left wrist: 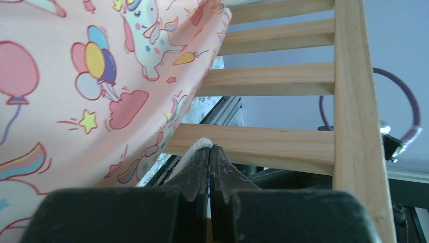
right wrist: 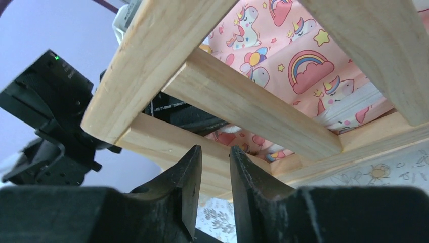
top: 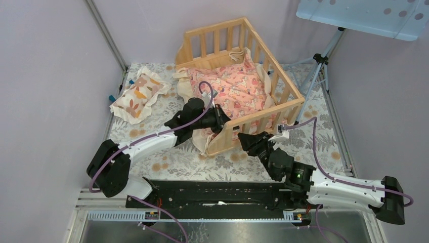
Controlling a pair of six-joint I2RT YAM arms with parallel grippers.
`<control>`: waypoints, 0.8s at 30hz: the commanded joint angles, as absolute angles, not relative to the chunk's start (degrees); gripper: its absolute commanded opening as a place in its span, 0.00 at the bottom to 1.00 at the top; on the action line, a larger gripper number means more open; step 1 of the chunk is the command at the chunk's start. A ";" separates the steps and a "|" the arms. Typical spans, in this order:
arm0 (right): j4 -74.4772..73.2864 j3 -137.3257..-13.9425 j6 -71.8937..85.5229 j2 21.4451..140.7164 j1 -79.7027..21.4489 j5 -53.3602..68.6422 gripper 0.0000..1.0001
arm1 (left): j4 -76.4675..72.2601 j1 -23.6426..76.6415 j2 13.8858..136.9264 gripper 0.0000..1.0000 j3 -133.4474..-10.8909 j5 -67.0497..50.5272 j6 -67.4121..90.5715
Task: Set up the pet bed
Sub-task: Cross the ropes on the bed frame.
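From above, the large light natural-wood slatted pet bed [top: 263,114] sits mid-table [top: 227,162] on the floral cloth. Its long axis runs diagonally from far-left to near-right, and its unrailed side faces left. A pink unicorn-print cushion [top: 235,88] lies inside, and a small cream leaf-print pillow [top: 137,93] lies well apart at the left. The left gripper [top: 218,117] is at the bed's near-left corner and the right gripper [top: 245,139] is just beside the near rail.

At the left wrist, the jaws are pressed together, with a cream sliver at the tips, possibly the cushion's ruffle.

At the right wrist, the jaws stand slightly apart below the rail, holding nothing.

Pet bed [top: 215,33] on the table [top: 167,164], cushion [top: 233,90] lying in it, pillow [top: 137,95] to its left, tripod [top: 318,61] behind on the right.
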State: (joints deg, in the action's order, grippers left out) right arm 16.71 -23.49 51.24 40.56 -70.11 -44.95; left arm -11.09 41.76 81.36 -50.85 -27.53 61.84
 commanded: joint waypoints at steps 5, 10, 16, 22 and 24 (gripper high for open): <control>24.11 -20.86 62.91 42.89 -70.49 -49.34 0.34 | -17.54 45.24 80.25 0.00 -51.34 -30.90 63.24; 27.00 -18.59 66.26 43.67 -70.55 -50.05 0.32 | -17.49 45.35 80.16 0.00 -51.28 -31.20 63.19; 31.95 -17.38 67.91 45.89 -70.49 -51.08 0.33 | -17.16 45.44 80.36 0.00 -51.15 -31.72 62.76; 35.98 -16.27 67.94 46.86 -70.49 -52.19 0.35 | -17.23 45.44 80.82 0.00 -51.02 -32.78 62.36; 36.52 -16.05 67.69 46.78 -70.51 -52.21 0.37 | -17.23 45.44 81.09 0.00 -50.98 -33.08 62.32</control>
State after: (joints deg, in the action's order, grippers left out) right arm 31.24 -16.47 66.41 46.72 -70.11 -48.18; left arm -13.58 43.29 81.47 -50.85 -27.70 62.87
